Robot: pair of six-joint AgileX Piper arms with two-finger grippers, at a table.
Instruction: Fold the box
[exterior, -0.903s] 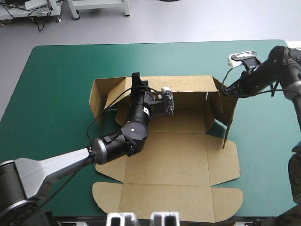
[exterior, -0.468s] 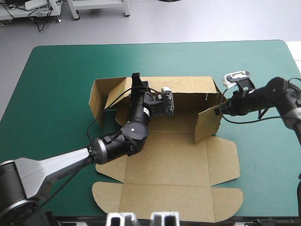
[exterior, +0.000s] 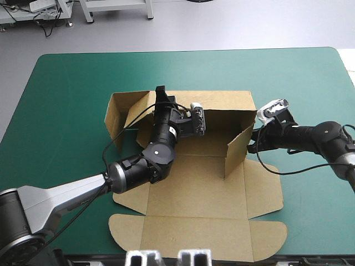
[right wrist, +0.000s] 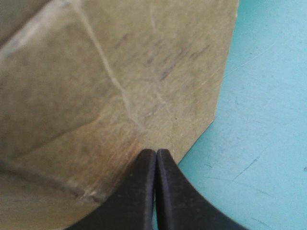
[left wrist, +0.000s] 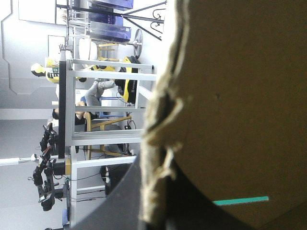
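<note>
The brown box (exterior: 194, 188) lies open in the middle of the teal-green cover, its back wall (exterior: 222, 101) and left flap (exterior: 119, 111) raised. My left gripper (exterior: 161, 94) is at the top edge of the back wall near its left end. In the left wrist view, the board's rough edge (left wrist: 158, 120) runs up from a black finger (left wrist: 115, 206), so the gripper is shut on it. The right side wall (exterior: 237, 147) stands upright, turned in over the base. My right gripper (exterior: 253, 143) is shut, its tip (right wrist: 156, 152) touching the outer face of that wall (right wrist: 96, 86).
The lid panel with rounded flaps (exterior: 194, 235) lies flat toward the table's front edge. The right bottom flap (exterior: 263, 188) lies flat under the right arm. Bare teal-green cover (exterior: 66, 100) surrounds the box on the left, back and right.
My right arm has come down and moved left. The right side wall has swung from leaning outward to standing turned in over the base. The left arm has not moved.
</note>
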